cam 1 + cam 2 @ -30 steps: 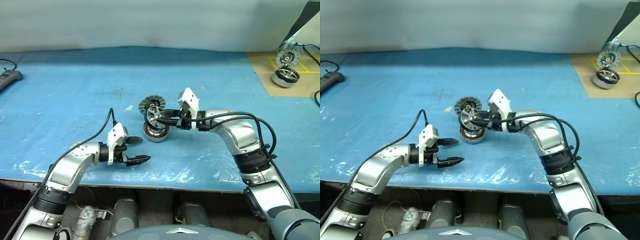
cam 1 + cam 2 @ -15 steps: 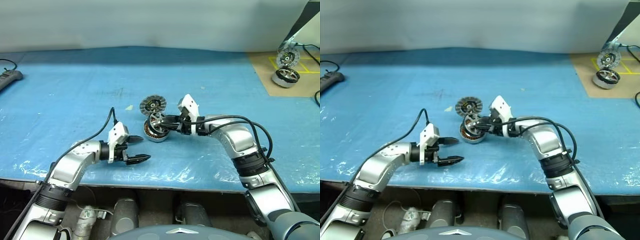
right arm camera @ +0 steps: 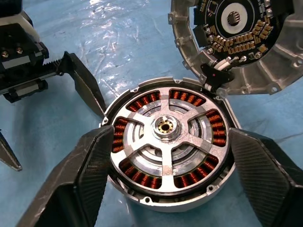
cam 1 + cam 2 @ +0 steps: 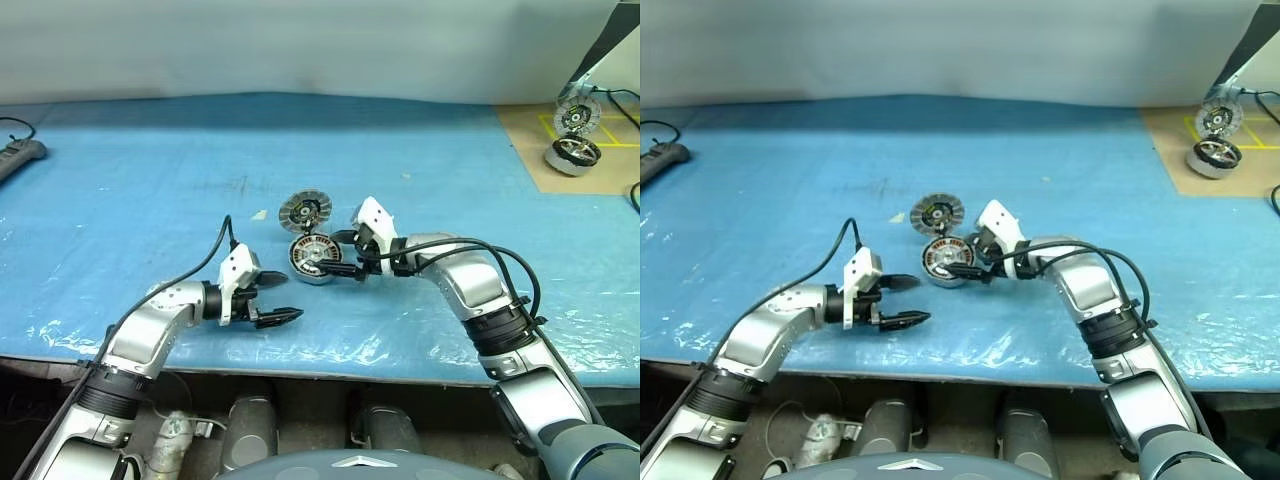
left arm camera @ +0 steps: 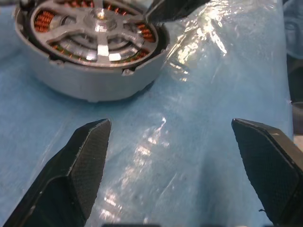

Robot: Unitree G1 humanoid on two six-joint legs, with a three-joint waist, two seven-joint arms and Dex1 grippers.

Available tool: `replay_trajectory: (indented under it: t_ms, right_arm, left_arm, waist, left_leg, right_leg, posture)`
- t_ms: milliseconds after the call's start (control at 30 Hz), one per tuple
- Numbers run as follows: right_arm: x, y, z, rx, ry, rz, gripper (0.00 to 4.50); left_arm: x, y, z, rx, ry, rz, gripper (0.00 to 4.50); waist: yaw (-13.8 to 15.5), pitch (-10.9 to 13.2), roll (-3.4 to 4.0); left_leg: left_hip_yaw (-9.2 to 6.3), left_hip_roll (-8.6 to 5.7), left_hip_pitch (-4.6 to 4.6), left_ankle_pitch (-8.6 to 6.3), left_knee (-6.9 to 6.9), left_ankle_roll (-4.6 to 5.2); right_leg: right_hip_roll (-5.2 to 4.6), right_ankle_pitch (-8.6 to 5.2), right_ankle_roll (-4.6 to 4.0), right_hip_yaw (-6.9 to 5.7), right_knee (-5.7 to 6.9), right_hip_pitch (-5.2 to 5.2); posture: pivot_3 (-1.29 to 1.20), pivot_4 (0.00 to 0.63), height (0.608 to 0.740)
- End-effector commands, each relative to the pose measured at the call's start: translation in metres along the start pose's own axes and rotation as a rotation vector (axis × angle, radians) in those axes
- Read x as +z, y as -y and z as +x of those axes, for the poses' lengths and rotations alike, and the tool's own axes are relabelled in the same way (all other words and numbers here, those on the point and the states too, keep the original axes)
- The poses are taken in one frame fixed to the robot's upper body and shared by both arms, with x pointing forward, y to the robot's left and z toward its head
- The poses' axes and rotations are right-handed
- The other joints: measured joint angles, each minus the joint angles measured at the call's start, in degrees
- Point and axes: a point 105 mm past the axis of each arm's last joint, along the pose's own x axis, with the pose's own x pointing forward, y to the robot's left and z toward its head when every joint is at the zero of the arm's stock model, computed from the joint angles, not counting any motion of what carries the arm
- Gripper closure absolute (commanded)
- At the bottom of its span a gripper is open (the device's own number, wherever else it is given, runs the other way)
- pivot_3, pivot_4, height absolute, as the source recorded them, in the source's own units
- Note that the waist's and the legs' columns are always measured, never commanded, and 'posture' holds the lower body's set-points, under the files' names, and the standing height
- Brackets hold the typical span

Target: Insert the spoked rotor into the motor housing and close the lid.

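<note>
The motor housing (image 4: 313,259) sits on the blue sheet at the table's middle. The spoked rotor (image 3: 165,126) lies flat inside it, silver spokes over the copper windings. The lid (image 4: 305,211) stands open behind the housing, its inner face toward me. My right gripper (image 4: 338,255) is open; its fingers (image 3: 90,165) straddle the housing from the right side with nothing gripped. My left gripper (image 4: 279,299) hovers open and empty a little to the front left of the housing (image 5: 90,56).
A twin motor unit (image 4: 571,153) with an upright striped disc (image 4: 577,113) stands on a brown board at the far right. A power strip (image 4: 20,155) lies at the far left. The table's front edge runs just below both arms.
My right gripper came down with the rotor, which was upright in its grip, and opened; the rotor now lies flat in the housing. The left gripper stayed put.
</note>
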Motion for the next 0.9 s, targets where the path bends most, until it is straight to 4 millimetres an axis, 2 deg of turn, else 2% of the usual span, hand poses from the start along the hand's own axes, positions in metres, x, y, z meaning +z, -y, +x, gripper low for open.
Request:
replay_trajectory:
  t_ms: [33,133,233,367,500,667,767,833,900]
  right_arm:
    - [0.027,0.002,-0.006,0.001,0.098,-0.014,0.64]
    - [0.036,0.002,-0.007,-0.002,0.150,-0.010,0.64]
    - [0.037,-0.006,-0.004,0.035,0.174,-0.004,1.56]
    - [0.032,-0.012,0.002,0.058,0.160,0.005,3.01]
    - [0.029,-0.006,0.011,0.018,0.128,0.018,4.37]
    - [0.013,-0.007,0.020,0.016,0.057,0.003,4.48]
    - [-0.005,-0.001,0.024,-0.017,-0.004,0.020,4.48]
    - [-0.019,-0.001,0.024,-0.027,-0.044,0.028,4.48]
    - [-0.025,-0.002,0.023,-0.025,-0.046,0.041,4.48]
  left_arm:
    - [0.014,0.005,-0.003,-0.008,0.023,0.026,0.11]
    - [0.009,0.005,-0.008,-0.003,0.018,0.018,0.11]
    - [0.000,0.002,-0.013,0.004,0.013,0.011,0.11]
    - [-0.004,0.001,-0.015,0.007,0.013,0.012,0.11]
    - [-0.004,0.003,-0.015,0.007,0.014,0.016,0.11]
    - [0.002,0.004,-0.011,0.009,0.021,0.024,0.11]
    - [0.003,0.001,-0.008,0.018,0.023,0.026,0.11]
    - [-0.003,-0.004,-0.006,0.026,0.020,0.019,0.11]
    - [-0.009,-0.008,-0.006,0.033,0.018,0.013,0.11]
  waist:
    - [-0.03,0.00,0.00]
    - [-0.09,0.00,0.00]
    - [-0.06,0.00,0.00]
    - [-0.02,0.00,0.00]
    - [-0.03,0.00,0.00]
    - [-0.04,0.00,0.00]
    - [-0.05,0.00,0.00]
    - [-0.04,0.00,0.00]
    - [-0.02,-0.01,0.01]
  left_leg:
    - [0.00,0.00,0.01,0.00,0.00,0.00]
    - [0.00,0.02,0.02,-0.01,0.00,0.01]
    - [0.00,0.01,0.01,-0.01,-0.01,0.02]
    - [0.00,0.01,0.00,-0.05,-0.01,0.08]
    - [0.00,0.00,0.01,-0.06,0.00,0.09]
    - [0.00,0.00,0.01,0.01,-0.01,-0.03]
    - [0.00,0.00,0.00,0.01,-0.01,-0.03]
    - [0.00,0.01,0.07,0.01,-0.01,-0.03]
    - [0.00,0.00,0.19,0.00,-0.01,-0.03]
  right_leg:
    - [0.00,0.00,0.00,0.00,0.00,0.00]
    - [0.01,0.00,0.00,0.00,0.01,0.00]
    - [0.01,0.00,0.00,0.00,-0.01,0.00]
    - [0.01,0.00,0.00,-0.01,-0.01,0.00]
    - [0.00,0.00,0.00,0.00,0.00,0.00]
    - [0.00,0.00,0.00,0.00,0.00,0.00]
    - [0.00,0.00,0.00,0.00,0.00,0.00]
    - [0.00,0.00,0.00,0.00,0.00,0.05]
    - [0.00,0.00,0.00,0.00,0.00,0.17]
  posture:
    - [0.00,0.150,0.740]
    - [0.00,0.150,0.740]
    - [0.00,0.150,0.740]
    - [0.00,0.150,0.740]
    - [0.00,0.150,0.740]
    - [0.00,0.150,0.740]
    - [0.00,0.150,0.740]
    - [0.00,0.150,0.740]
    - [0.00,0.150,0.740]
